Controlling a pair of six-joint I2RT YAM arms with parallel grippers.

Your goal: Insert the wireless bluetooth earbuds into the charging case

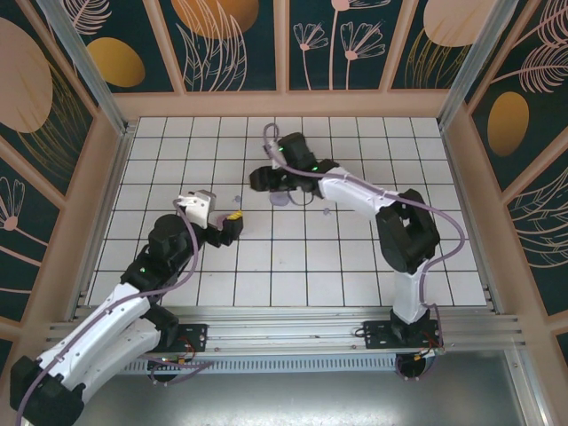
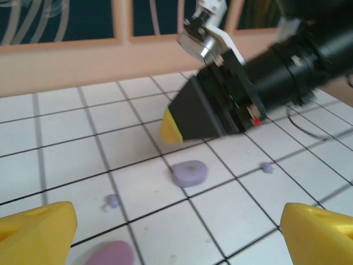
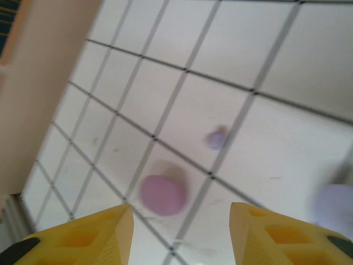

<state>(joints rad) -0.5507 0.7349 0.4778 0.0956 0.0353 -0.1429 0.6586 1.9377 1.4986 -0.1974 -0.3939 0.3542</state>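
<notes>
Hovering R gripper [image 3: 181,229], half open, near tiny purple earbud [image 3: 216,138] | prob light, slick, rolls | pinch across its sides | L gripper [image 2: 176,234] spread

1. Lilac case [image 2: 189,173]: oval pebble lying flat on a white tile, with a dark mark on top; whether it is open cannot be told.
2. Pink case [image 3: 162,194]: rounded and flat on the tiles, at 7 o'clock of the lilac case and apart from it.
3. Earbud A [image 2: 267,167]: tiny lilac nub lying loose at 3 o'clock of the lilac case.
4. Earbud B [image 2: 113,201]: a like nub at 8 o'clock of the lilac case, near the pink case.
</notes>
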